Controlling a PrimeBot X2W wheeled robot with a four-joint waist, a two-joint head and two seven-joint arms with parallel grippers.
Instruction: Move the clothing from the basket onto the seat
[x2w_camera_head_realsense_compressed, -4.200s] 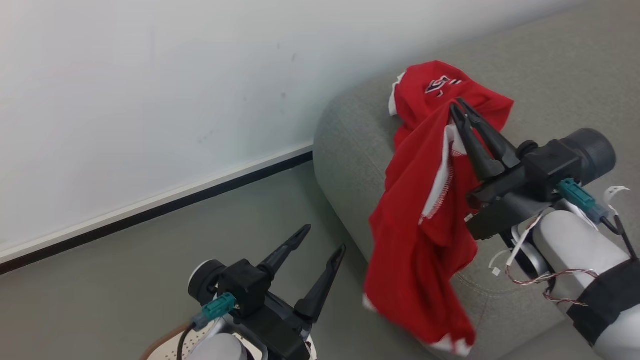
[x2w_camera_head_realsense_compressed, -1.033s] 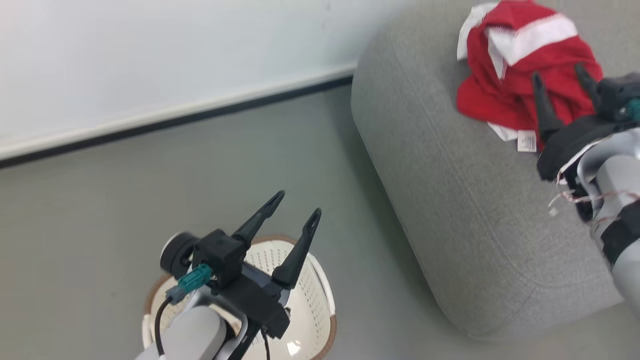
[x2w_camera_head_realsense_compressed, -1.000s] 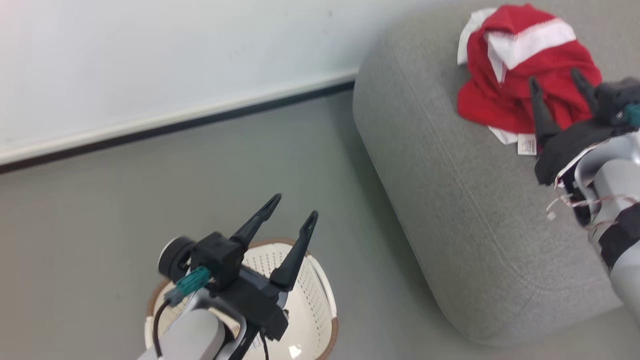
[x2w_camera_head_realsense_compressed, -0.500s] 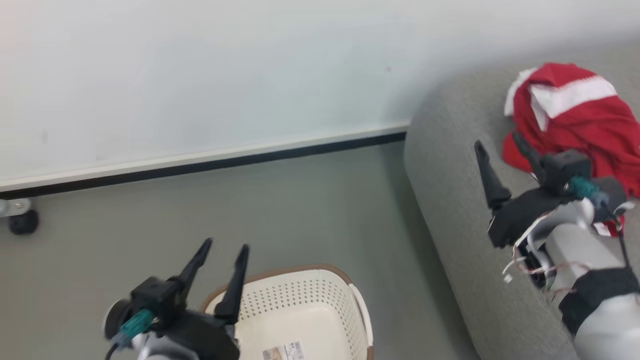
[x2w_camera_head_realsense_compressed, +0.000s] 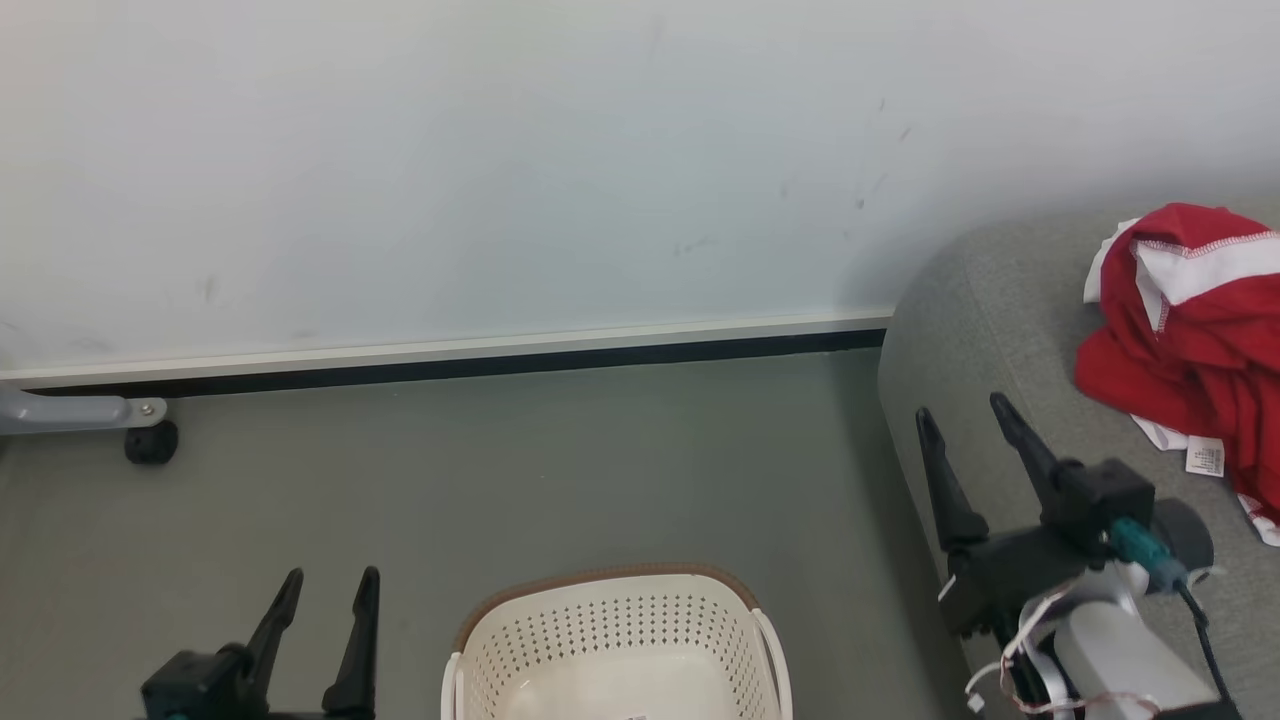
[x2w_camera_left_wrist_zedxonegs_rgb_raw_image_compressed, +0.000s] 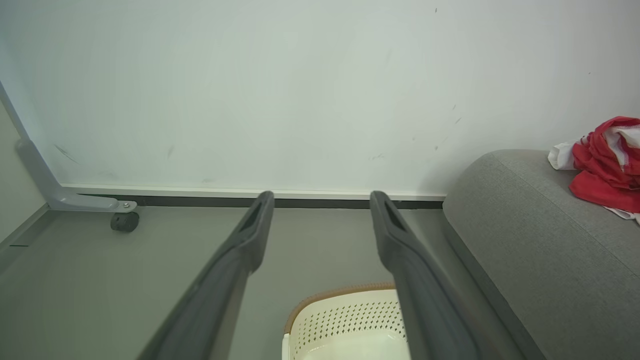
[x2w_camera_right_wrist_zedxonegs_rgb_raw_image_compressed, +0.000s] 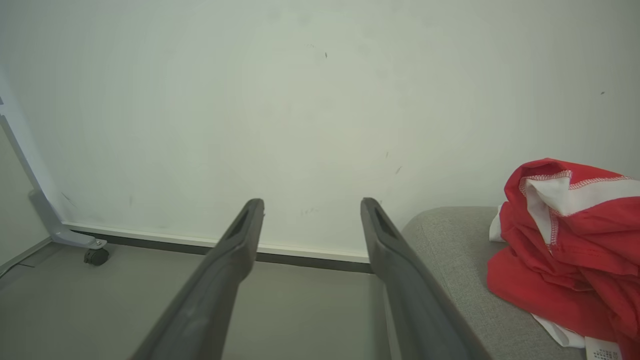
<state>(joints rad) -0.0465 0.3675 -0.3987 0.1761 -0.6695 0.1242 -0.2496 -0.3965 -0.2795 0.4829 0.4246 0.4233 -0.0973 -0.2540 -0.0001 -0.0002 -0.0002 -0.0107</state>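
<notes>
The soft bright-red sports clothing with white trim lay crumpled in a heap on top of the large grey woven-fabric seat, at its left end, and its small white label hung out at the near edge of the heap. Your right gripper was to the left of that heap and nearer than it, clear of the cloth and over the seat's rounded left edge. Its two long dark fingers were spread wide with nothing between them. In the right wrist view the red cloth sat off to the right of both fingers, which pointed towards the pale wall.

Left of the seat, the cream-white perforated plastic basket with a brown woven-look rim stood on the grey floor, near you and between your two arms. Your left gripper was at the near left, beside the basket and well apart from the clothing. Its fingers were also parted and held nothing.

Far left, a grey metal leg on a black caster wheel stood by the wall.
</notes>
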